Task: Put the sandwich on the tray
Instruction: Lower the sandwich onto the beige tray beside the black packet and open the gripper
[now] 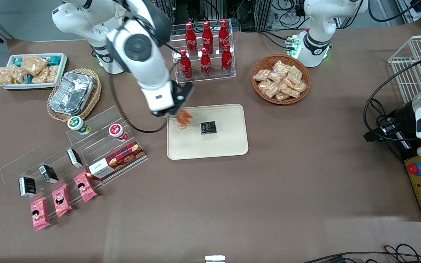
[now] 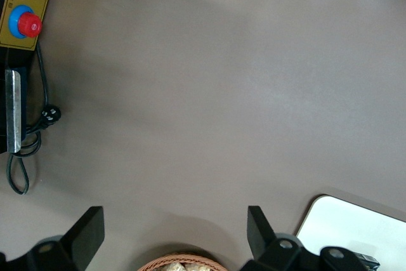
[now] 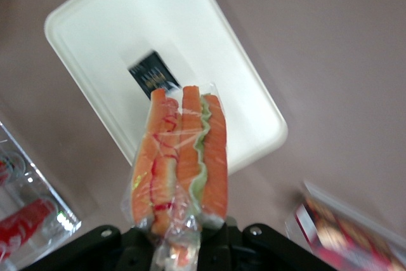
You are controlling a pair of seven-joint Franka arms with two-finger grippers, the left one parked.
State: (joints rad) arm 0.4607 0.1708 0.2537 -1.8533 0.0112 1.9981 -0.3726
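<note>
My right gripper (image 1: 175,111) is shut on the sandwich (image 1: 184,118), a wedge in clear wrap with orange-pink filling, and holds it above the tray (image 1: 228,146) at its edge toward the working arm's end. In the right wrist view the sandwich (image 3: 181,163) hangs between the fingers (image 3: 254,242), with the cream tray (image 3: 101,36) below it. A small black packet (image 1: 208,128) lies on the tray near its middle and also shows in the right wrist view (image 3: 153,75).
A rack of red cola bottles (image 1: 205,49) stands farther from the camera than the tray. A wicker basket of snack packets (image 1: 281,78) lies toward the parked arm's end. A clear shelf with cups, a biscuit box (image 1: 117,160) and packets, a foil container (image 1: 72,92) and a white snack bin (image 1: 31,70) lie toward the working arm's end.
</note>
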